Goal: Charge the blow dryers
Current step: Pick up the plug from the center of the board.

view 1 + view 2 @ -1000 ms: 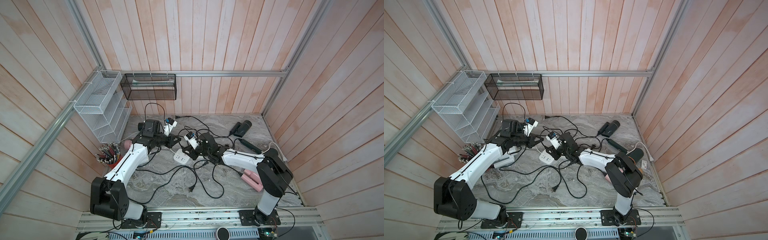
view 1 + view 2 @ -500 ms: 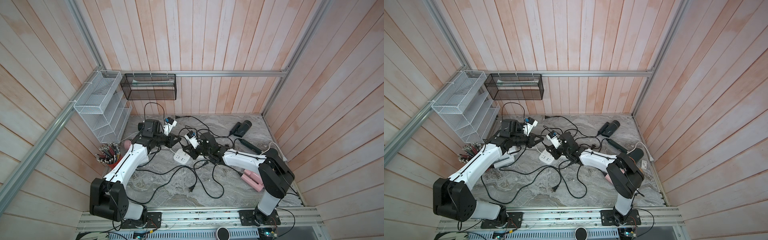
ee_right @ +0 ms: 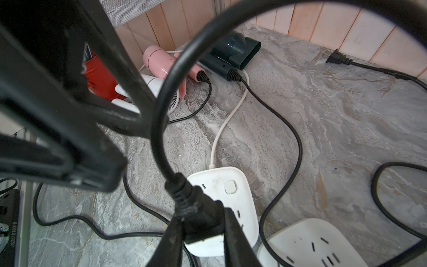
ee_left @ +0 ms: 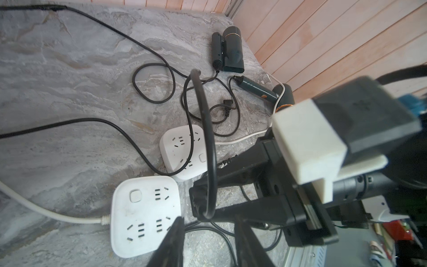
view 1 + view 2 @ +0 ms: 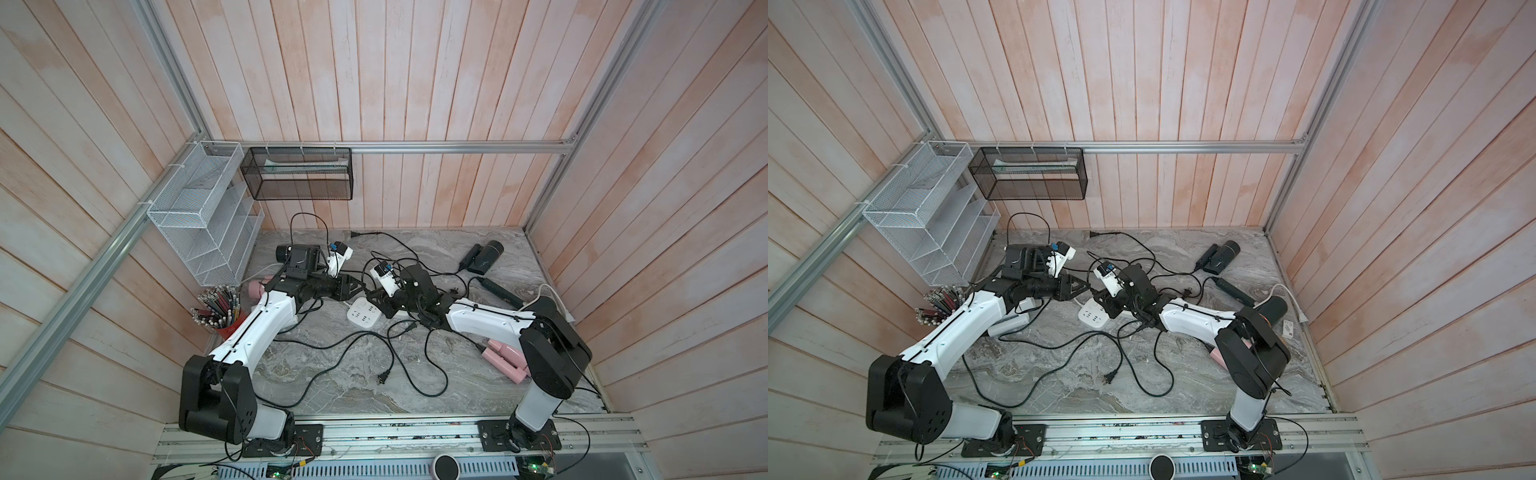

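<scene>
The right gripper (image 3: 203, 218) pinches a black plug (image 3: 191, 198) just over the white power strip (image 3: 233, 182) — a skewed push may miss the slots or shove the strip aside. The left gripper (image 4: 209, 218) hangs part-open, empty. A pink blow dryer (image 3: 157, 59) and a dark blow dryer (image 3: 235, 46) lie by the wall (image 3: 175, 18).
</scene>
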`<move>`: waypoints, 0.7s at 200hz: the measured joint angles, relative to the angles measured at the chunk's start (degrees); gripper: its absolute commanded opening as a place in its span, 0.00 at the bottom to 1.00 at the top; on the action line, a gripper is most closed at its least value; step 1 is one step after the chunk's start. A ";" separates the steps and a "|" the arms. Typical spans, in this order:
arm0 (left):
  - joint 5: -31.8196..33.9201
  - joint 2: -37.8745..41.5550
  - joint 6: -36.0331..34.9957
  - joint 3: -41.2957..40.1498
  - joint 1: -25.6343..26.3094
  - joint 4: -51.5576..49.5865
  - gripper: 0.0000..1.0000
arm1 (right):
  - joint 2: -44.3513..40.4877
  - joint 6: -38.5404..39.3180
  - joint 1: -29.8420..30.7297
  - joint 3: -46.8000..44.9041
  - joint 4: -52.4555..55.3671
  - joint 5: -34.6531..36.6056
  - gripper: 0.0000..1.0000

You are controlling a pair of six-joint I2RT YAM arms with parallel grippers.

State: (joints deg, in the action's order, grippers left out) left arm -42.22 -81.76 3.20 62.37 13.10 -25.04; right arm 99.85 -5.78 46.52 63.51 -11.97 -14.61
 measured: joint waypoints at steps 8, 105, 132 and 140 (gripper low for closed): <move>-0.11 0.00 0.13 -0.50 0.11 0.31 0.33 | 0.00 -0.02 0.07 -0.02 0.00 0.09 0.24; -0.81 -2.97 4.17 -0.76 1.73 3.02 0.29 | 0.00 0.17 0.52 -0.07 0.26 2.56 0.24; -0.83 -3.96 4.22 -0.76 2.08 3.04 0.29 | -0.02 0.22 0.70 -0.04 0.22 2.58 0.24; -0.83 -4.22 4.22 -0.76 2.10 3.15 0.29 | -0.02 0.22 0.72 -0.07 0.24 2.58 0.24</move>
State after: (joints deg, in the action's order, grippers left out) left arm -43.05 -85.97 7.42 61.60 15.20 -21.89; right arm 99.83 -5.56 47.24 63.44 -11.73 -12.03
